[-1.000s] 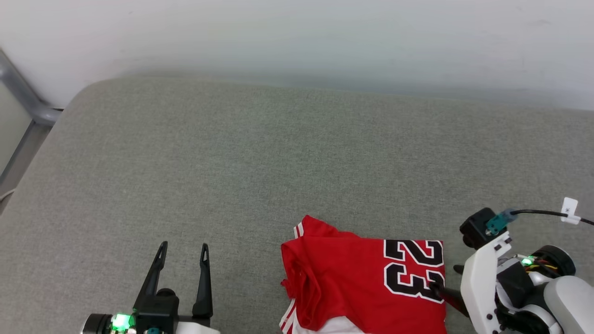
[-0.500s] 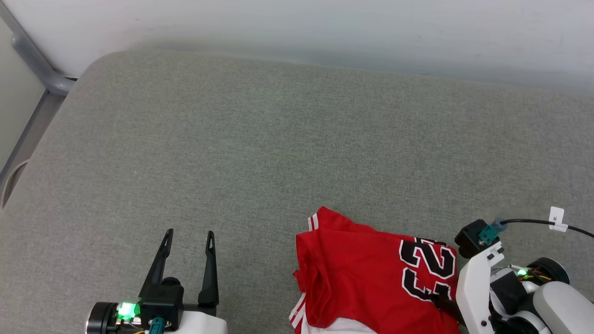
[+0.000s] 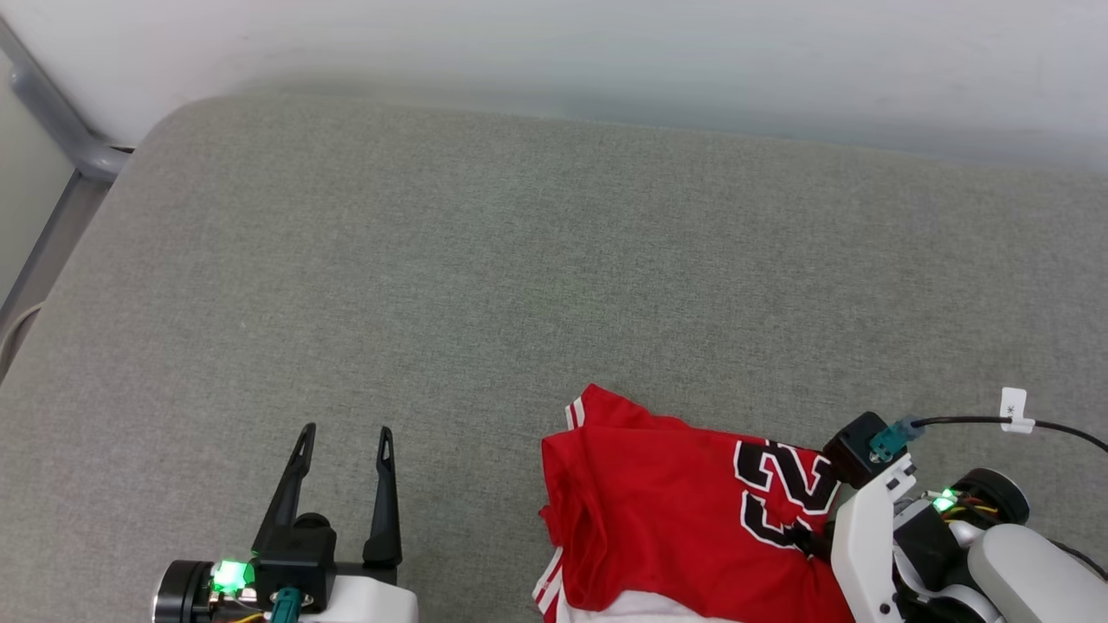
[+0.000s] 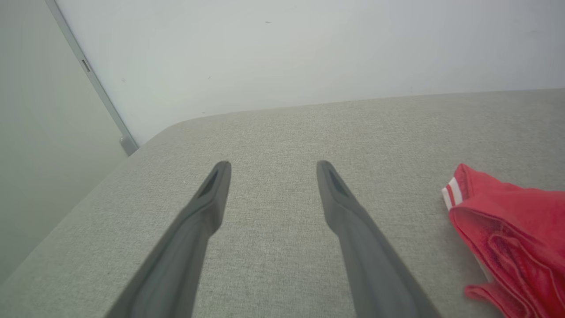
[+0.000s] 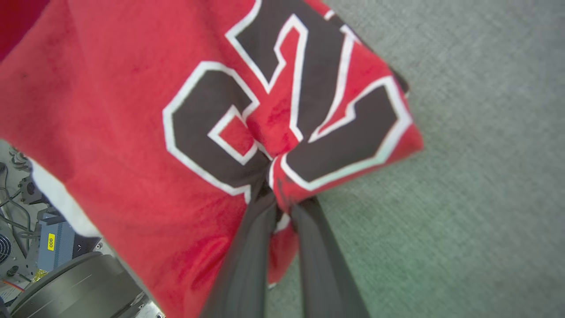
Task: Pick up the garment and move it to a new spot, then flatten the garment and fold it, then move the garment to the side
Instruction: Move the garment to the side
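The garment (image 3: 666, 502) is a red shirt with a black "23" and white parts, lying bunched at the near edge of the grey cushion (image 3: 519, 260). In the right wrist view its printed fabric (image 5: 154, 66) bunches up between my right gripper's (image 5: 280, 194) two dark fingers, which are shut on a pinched fold by the number. In the head view that right gripper (image 3: 809, 543) sits at the shirt's right edge. My left gripper (image 3: 344, 437) stands open over bare cushion, well left of the shirt. The left wrist view shows the left gripper (image 4: 271, 170) with the garment's red collar edge (image 4: 507, 221) off to the right.
A pale wall (image 3: 554, 43) runs behind the cushion. A grey metal frame post (image 3: 52, 121) stands at the far left corner. A black cable with a white tag (image 3: 1013, 414) trails from my right wrist. Equipment (image 5: 48, 247) shows beyond the cushion's near edge in the right wrist view.
My right gripper has closed on the shirt's right edge by the number, puckering the fabric. The head camera shifted, so the whole picture moved. The left gripper has stayed open.
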Robot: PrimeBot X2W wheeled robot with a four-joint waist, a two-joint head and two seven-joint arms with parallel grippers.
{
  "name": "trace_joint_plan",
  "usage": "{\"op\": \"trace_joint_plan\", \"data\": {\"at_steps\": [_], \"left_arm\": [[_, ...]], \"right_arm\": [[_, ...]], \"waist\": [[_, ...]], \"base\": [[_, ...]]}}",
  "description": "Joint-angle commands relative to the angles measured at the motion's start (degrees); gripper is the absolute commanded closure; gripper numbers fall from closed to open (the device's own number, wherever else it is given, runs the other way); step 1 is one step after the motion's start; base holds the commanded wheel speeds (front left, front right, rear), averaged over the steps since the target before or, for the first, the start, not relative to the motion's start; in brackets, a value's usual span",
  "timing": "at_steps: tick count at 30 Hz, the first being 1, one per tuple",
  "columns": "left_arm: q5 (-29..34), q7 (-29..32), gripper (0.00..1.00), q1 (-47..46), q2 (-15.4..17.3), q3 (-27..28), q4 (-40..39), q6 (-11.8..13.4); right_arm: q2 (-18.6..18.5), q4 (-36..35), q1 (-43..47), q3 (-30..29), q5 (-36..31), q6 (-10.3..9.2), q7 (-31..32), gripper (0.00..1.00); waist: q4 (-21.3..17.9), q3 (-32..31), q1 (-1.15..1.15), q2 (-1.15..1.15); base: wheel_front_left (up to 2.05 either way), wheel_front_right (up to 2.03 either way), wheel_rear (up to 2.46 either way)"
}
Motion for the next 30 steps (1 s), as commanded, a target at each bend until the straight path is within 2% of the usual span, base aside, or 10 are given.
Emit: {"op": "trace_joint_plan", "data": {"at_steps": [1,9,14,24,30], "left_arm": [[0.0,-0.1,0.00,-0.1,0.2,0.1,-0.1,0.2],[-0.1,-0.1,0.00,0.8,0.4,0.4,-0.5,0.1],[-0.4,-0.1,0.00,0.7,0.9,1.4,-1.0,0.1],[0.6,-0.1,0.00,-0.4,1.7,1.8,-1.8,0.2],[0.9,-0.1,0.00,-1.2,2.7,2.0,-2.5,0.3]], "right_arm": [[0.1,0.5,-0.8,0.2,0.1,-0.13,-0.4,1.00],[-2.5,-0.8,-4.3,1.5,-2.7,-0.12,-4.8,1.00],[-3.8,-0.9,-6.5,1.7,-3.7,-0.12,-6.7,1.00],[-6.4,1.5,-9.5,-1.3,-5.7,-0.12,-10.4,1.00],[-7.2,3.3,-10.2,-4.4,-6.2,-0.12,-12.4,1.00]], "waist": [[-0.2,-0.2,0.00,0.00],[-3.8,-0.4,0.00,0.00],[-7.9,0.8,0.00,0.00],[-15.9,3.2,0.00,0.00],[-18.8,5.0,0.00,0.00]], "base": [[0.00,0.00,0.00],[0.00,0.00,0.00],[0.00,0.00,0.00],[0.00,0.00,0.00],[0.00,0.00,0.00]]}}
